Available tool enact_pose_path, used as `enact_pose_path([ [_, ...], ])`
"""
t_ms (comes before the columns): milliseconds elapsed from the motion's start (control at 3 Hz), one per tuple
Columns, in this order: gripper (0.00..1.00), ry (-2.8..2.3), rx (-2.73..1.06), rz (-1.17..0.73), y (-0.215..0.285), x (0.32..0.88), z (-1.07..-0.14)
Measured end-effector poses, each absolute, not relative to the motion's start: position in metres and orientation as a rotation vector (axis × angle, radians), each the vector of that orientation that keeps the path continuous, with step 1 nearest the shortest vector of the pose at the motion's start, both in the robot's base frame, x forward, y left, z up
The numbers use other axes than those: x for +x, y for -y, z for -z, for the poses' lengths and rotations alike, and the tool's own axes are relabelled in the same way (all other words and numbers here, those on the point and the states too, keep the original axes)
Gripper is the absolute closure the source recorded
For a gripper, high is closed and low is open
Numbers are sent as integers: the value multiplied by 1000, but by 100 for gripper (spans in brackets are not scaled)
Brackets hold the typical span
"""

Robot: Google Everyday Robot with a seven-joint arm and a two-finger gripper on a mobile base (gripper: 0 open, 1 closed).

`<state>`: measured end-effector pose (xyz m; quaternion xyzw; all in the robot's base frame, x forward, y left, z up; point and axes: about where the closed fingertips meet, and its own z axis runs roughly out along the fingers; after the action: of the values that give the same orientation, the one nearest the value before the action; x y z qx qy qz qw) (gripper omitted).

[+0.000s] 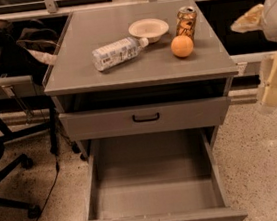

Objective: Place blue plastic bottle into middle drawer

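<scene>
Presently No Grasp: Hazards Ahead of the Pick

Surface: grey cabinet top carrying four items, spread over the middle.

Middle drawer: pulled fully out below, interior bare and ready to receive. The upper drawer sits above its back portion. A drop made too far back would likely strike that front instead of landing inside.

Hand: at the right edge of view, beside the cabinet and well apart from every item, carrying nothing. Its fingers are wide apart.

Bottle: lying on its side at left of centre on the surface, cap pointing toward the bowl and just beside its rim. Being round, it will probably roll if nudged before it is gripped. A squeeze on the thin plastic may also let it slip.

Can and orange: standing between hand and bottle. A low sweep in from the right risks toppling the can or sending the orange off the edge.
</scene>
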<state>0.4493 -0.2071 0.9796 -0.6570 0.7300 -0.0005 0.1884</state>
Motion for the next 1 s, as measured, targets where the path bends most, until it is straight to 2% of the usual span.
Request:
enact_pose_path([
  [667,0,-1503,-2153,-257,168,481,-986],
  [1000,0,-1370,-2140,-329,145,508,-987],
])
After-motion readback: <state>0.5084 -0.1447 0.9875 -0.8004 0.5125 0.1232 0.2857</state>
